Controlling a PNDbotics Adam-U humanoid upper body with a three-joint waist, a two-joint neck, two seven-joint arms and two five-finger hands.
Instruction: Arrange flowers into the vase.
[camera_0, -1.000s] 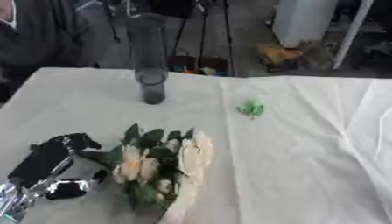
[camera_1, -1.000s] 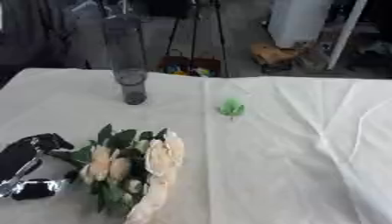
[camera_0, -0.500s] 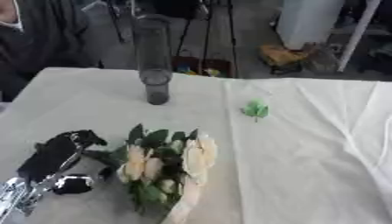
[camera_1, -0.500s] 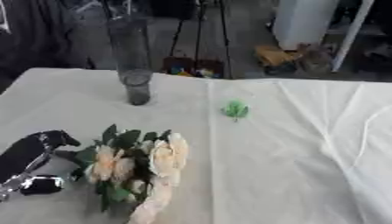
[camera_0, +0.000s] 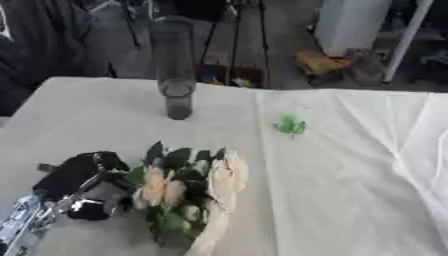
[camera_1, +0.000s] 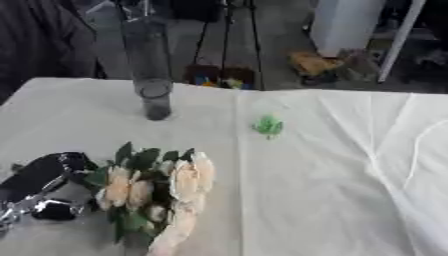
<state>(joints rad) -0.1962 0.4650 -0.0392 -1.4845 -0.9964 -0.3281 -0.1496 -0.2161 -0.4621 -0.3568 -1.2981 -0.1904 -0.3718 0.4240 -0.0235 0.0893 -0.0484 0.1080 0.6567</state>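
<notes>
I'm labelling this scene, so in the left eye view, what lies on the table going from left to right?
left hand → bunch of cream flowers → small green leaf piece. The tall dark vase stands farther back, above the flowers, so I leave it out of the order.

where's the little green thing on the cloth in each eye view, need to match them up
Left eye view: the small green thing lies on the cloth right of centre, upper half.
Right eye view: it sits nearer the middle, same height.
Shared landmark: the tall clear vase stands to its upper left in both.
</notes>
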